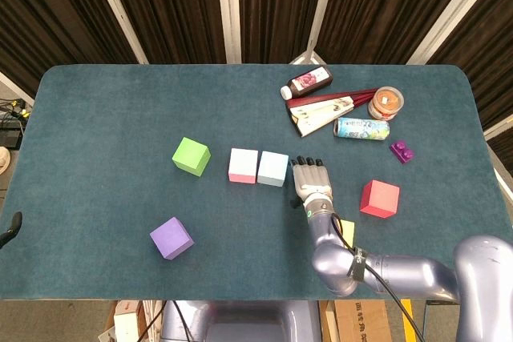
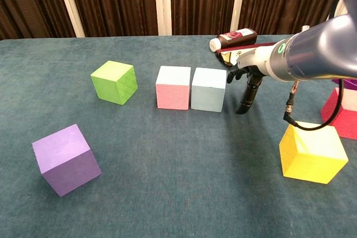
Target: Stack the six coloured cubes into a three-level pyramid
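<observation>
The pink cube [image 1: 243, 166] and the light blue cube [image 1: 272, 169] stand nearly touching side by side mid-table, with the green cube [image 1: 191, 156] a gap to their left. Nearer the front left lies the purple cube [image 1: 171, 238]. My right hand [image 1: 309, 180] hovers just right of the light blue cube [image 2: 208, 89], fingers straight and pointing forward and down, holding nothing [image 2: 245, 92]. To its right sits the red cube [image 1: 380, 199]. The yellow cube [image 2: 312, 152] is at the front right, mostly hidden under my forearm in the head view. Only a fingertip of my left hand is seen.
At the back right lie a dark bottle [image 1: 309, 82], a folded fan [image 1: 325, 110], a printed can [image 1: 361, 128], an orange-lidded jar [image 1: 386, 102] and a small purple brick [image 1: 401, 150]. The teal table [image 1: 120, 110] ends close behind the clutter.
</observation>
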Motion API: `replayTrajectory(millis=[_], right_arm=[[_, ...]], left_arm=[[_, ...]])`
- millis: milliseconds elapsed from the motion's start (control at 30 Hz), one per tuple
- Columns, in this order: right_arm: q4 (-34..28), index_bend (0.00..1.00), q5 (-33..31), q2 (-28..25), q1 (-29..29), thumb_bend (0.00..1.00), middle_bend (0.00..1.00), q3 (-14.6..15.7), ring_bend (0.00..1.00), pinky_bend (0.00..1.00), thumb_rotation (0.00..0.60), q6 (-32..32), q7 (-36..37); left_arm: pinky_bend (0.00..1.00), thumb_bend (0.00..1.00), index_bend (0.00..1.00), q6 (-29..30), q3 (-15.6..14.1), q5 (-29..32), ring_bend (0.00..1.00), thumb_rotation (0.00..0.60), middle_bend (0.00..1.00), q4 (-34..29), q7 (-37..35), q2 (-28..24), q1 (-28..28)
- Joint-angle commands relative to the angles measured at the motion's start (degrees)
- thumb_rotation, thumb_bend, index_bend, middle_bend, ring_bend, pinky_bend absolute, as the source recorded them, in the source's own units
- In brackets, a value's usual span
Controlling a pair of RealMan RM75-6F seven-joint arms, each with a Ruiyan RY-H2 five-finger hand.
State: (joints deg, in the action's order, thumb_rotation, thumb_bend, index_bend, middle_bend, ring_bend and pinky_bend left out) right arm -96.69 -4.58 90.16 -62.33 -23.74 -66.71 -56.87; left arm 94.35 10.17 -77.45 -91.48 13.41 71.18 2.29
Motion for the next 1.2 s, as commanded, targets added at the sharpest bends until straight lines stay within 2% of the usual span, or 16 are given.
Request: replayTrajectory(millis=[33, 500, 833, 1067, 1200], right_arm=[[1.0, 0.15, -0.4, 0.6, -0.6, 0.29, 0.09, 0.1, 0.01, 0.0, 0.6, 0.0, 0.3], [1.4, 0.15, -0.7, 1.3, -2.1, 0.29, 0.09, 0.6, 0.01, 0.0, 0.6, -0.3, 1.0], [2.1, 0.15, -2.4, 0.9, -2.6, 0.29, 0.09, 1.3, 0.01, 0.0, 0.6, -2.8, -0.4], [-1.1, 0.15, -1.6, -1.9, -2.0, 0.29, 0.09, 2.1, 0.01, 0.0, 0.6, -7.1, -1.7], [-5.5, 0.15, 0.3, -5.7, 0.5, 0.29, 0.09, 1.8, 0.02, 0.0, 0.6, -10.0, 0.6]], left_arm=[[0.0, 0.38, 0.11, -0.1, 0.0, 0.1, 0.0, 0.6, 0.0, 0.0, 0.0, 0.0, 0.0], [0.0, 0.38, 0.11, -0.3, 0.1, 0.3, 0.0, 0.6, 0.0, 0.0, 0.3, 0.1, 0.1], [0.0, 0.38, 0.11, -0.3, 0.3, 0.7, 0.0, 0.6, 0.0, 0.0, 0.3, 0.1, 0.1], [0.0, 0.38, 0.11, -0.5, 0.2, 0.6, 0.0, 0.6, 0.0, 0.2, 0.4, 0.1, 0.2], [0.0, 0.38, 0.11, -0.5, 0.0, 0.0, 0.0, 0.6, 0.0, 0.3, -0.1, -0.1, 0.3]])
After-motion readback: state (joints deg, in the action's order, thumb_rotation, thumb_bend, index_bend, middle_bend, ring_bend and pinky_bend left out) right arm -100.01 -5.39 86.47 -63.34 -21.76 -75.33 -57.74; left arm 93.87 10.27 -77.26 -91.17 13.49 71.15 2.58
